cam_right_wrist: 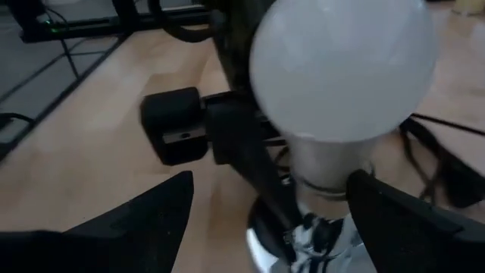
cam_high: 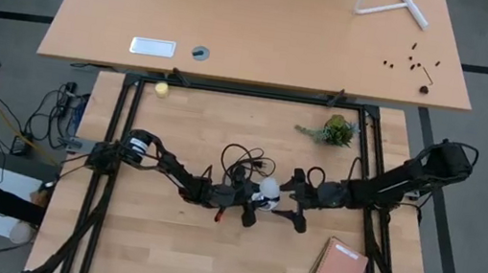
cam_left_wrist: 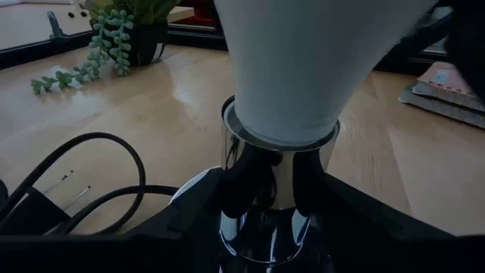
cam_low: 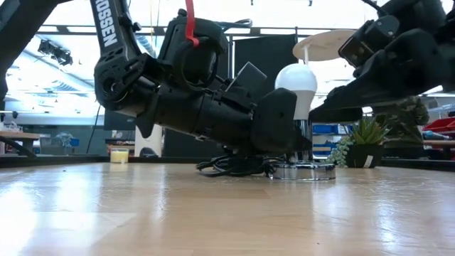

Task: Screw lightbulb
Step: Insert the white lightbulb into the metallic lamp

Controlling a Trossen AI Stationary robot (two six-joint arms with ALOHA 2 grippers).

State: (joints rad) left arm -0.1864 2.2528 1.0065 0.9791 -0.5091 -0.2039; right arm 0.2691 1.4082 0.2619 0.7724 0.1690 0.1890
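Note:
The white lightbulb (cam_low: 296, 80) stands upright with its base in a chrome socket (cam_low: 304, 171), at the middle of the table (cam_high: 159, 250). My left gripper (cam_left_wrist: 273, 197) reaches in from the table's left (cam_high: 248, 205) and is shut on the socket below the bulb. My right gripper (cam_right_wrist: 271, 182) comes from the table's right (cam_high: 292, 190). It is open, with its fingertips at the bulb's right side and the bulb not yet between them. My left gripper pinches the socket's chrome neck (cam_left_wrist: 276, 163), just under the bulb, between its two fingers (cam_left_wrist: 236, 189). The fingers come nearly level from the table's left. The socket stands upright with its round base disc (cam_low: 313, 173) on the table. My right gripper: I cannot tell whether a finger touches the bulb.
A black cord (cam_high: 245, 164) lies coiled just behind the socket. A small potted plant (cam_high: 335, 129) stands at the far right and a reddish notebook (cam_high: 338, 272) at the near right. A yellowish candle (cam_high: 162, 89) is at the far left. A second table (cam_high: 259, 32) stands beyond.

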